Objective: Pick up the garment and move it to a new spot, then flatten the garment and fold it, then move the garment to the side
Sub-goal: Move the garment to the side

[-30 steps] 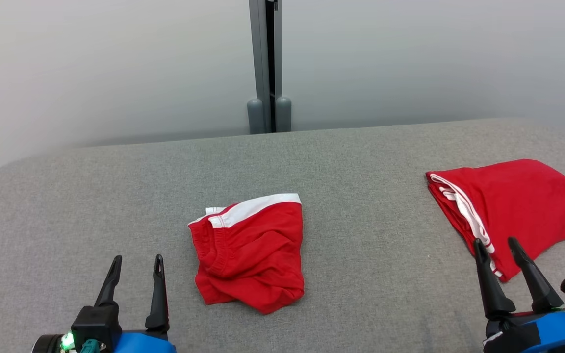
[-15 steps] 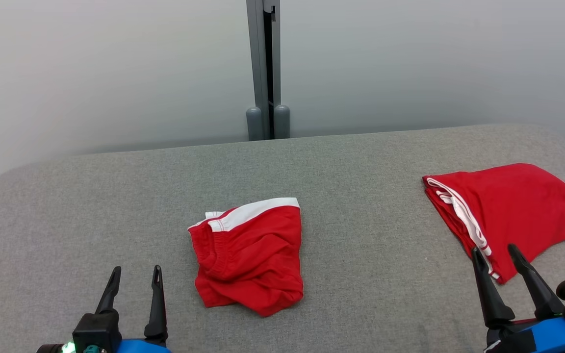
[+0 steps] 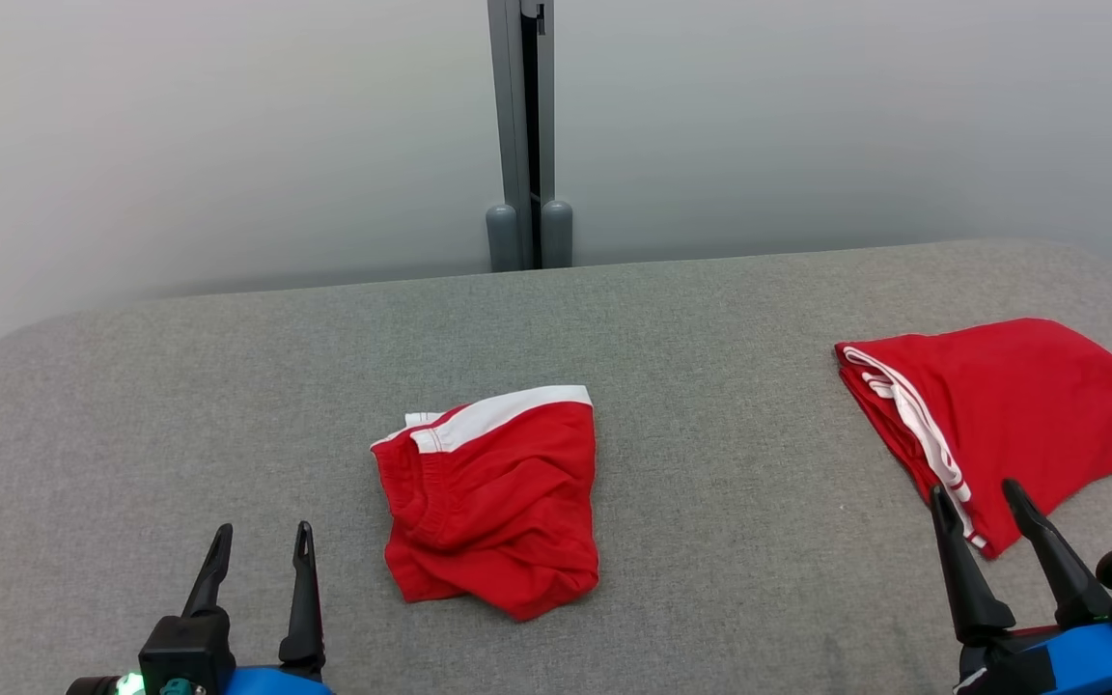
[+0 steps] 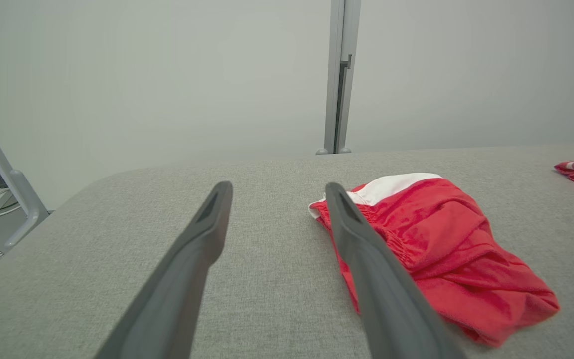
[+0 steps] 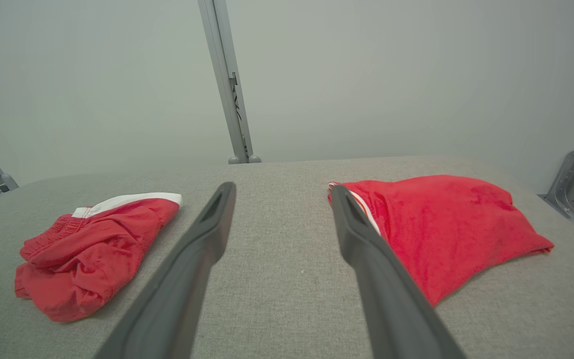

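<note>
Crumpled red shorts [image 3: 490,502] ctr on grey surface [image 3: 710,319], folded red garment [image 3: 1010,415] R

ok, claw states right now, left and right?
Left claw: open, empty, left of the crumpled red shorts.
Right claw: open, empty, by the folded red garment.

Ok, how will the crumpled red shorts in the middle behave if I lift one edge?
Likely floppy: the shorts lie in soft wrinkles, so they should sag and unfold. Probably light, since the fabric looks thin. Pushed, they may bunch up on the woven grey table.
</note>
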